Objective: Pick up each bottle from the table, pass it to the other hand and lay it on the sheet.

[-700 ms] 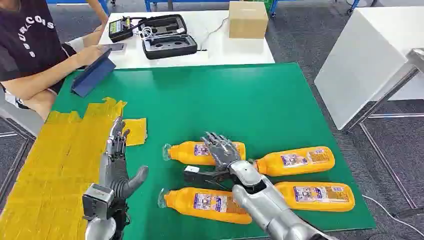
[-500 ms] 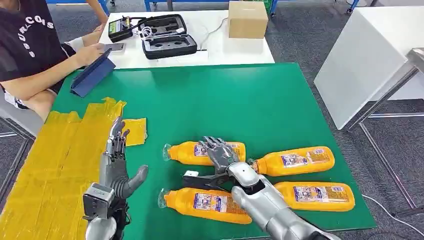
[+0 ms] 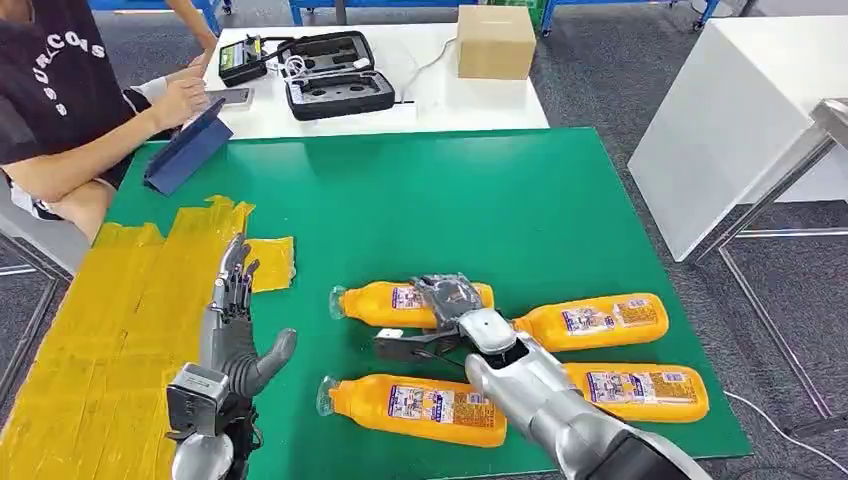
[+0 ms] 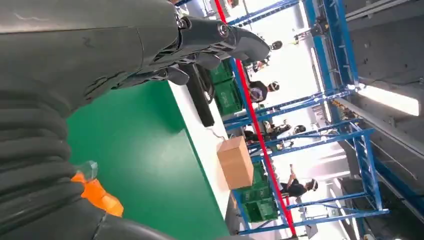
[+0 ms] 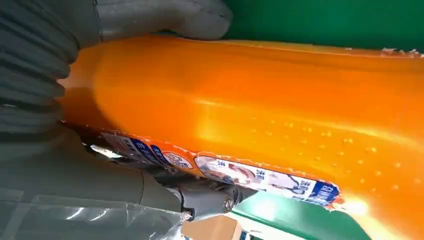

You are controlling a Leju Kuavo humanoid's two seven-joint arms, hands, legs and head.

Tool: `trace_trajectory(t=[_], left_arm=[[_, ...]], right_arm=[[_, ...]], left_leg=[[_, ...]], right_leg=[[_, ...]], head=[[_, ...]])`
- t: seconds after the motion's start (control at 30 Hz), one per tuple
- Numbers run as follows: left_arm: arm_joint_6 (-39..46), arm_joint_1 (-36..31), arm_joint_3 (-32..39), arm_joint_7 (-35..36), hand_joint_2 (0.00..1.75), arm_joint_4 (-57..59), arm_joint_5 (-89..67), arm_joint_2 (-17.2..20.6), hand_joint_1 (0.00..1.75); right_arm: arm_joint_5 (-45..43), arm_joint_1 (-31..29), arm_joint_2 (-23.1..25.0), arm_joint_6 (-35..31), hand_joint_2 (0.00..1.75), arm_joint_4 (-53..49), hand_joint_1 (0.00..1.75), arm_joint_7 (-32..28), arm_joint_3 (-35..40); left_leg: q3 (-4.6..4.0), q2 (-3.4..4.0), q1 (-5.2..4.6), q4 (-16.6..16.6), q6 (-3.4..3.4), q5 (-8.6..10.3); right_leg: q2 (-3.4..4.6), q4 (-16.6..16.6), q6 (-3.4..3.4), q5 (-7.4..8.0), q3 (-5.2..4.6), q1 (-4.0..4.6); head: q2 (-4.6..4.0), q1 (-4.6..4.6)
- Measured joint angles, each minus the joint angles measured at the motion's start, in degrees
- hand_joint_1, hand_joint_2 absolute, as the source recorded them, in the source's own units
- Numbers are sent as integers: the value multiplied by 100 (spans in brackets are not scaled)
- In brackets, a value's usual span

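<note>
Fingers of the right hand curl over a bottle lying on the green table, thumb under its side. Left hand, at nine o'clock, is spread wide, holding nothing.

Legible text is limited. The black T-shirt of the seated person carries white curved capital lettering; the visible portion reads roughly "URLCOIS", and the start runs down the shirt. Each of the four orange plastic bottles bears a white-and-blue printed label; the characters on it are too small to read in the head view. In the right wrist view the same label type shows blue characters, blurred and not decipherable.
</note>
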Motion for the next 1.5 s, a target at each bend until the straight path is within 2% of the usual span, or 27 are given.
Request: trace_trajectory(t=[0.03,0.1,0.27,0.43,0.6,0.67,0.77,0.97,1.13,1.5], left_arm=[[0,-1,0,2,175,2,0,0,0],[0,-1,-2,9,175,2,0,0,0],[0,-9,-4,50,175,22,-4,0,0],[13,-7,-13,68,175,35,-37,0,0],[17,-8,-31,83,175,35,-42,-2,0],[20,-4,-46,83,175,35,-68,-2,0],[42,67,-70,90,175,2,-223,-4,0],[186,158,-179,232,175,-63,-468,-9,0],[216,110,-256,482,175,-44,-568,-4,0],[31,-253,-251,997,175,175,-382,59,0]], right_arm=[[-13,-13,4,2,175,33,168,2,0],[-17,-38,13,11,175,74,175,20,0],[-28,-108,61,5,175,218,175,100,0],[-273,5,135,-743,175,225,175,28,-133],[-317,93,173,-872,175,181,175,-11,-262],[-473,220,175,-1244,175,59,175,-209,-361],[-949,733,243,-2114,175,-679,175,-910,-702],[-1823,1674,396,-2590,175,-2478,175,-1821,-1253],[-2489,2087,540,-2739,175,-3206,175,-2395,-1591],[-2911,2437,684,-2518,175,-3672,175,-2697,-1764]], left_leg=[[1,0,0,0,0,0],[2,0,0,0,0,0],[5,0,0,0,0,0],[3,-1,0,0,0,0],[3,4,-1,0,0,0],[-1,-2,0,0,0,0],[-12,1,1,0,-1,-2],[-40,-7,5,-1,-2,-3],[-40,-2,3,-1,-2,-2],[-38,-1,4,-1,-2,-1]], right_leg=[[0,0,0,0,1,0],[0,0,0,0,2,0],[0,0,0,0,4,0],[0,0,0,0,4,0],[0,0,0,1,2,0],[-1,0,0,1,2,0],[0,2,0,0,-9,1],[-5,1,-2,-4,-36,2],[-4,1,-2,-3,-37,1],[-4,1,-1,-1,-35,1]], head=[[0,-2],[0,0],[0,0],[0,2],[0,0],[0,2],[0,0],[0,0],[0,0],[0,0]])
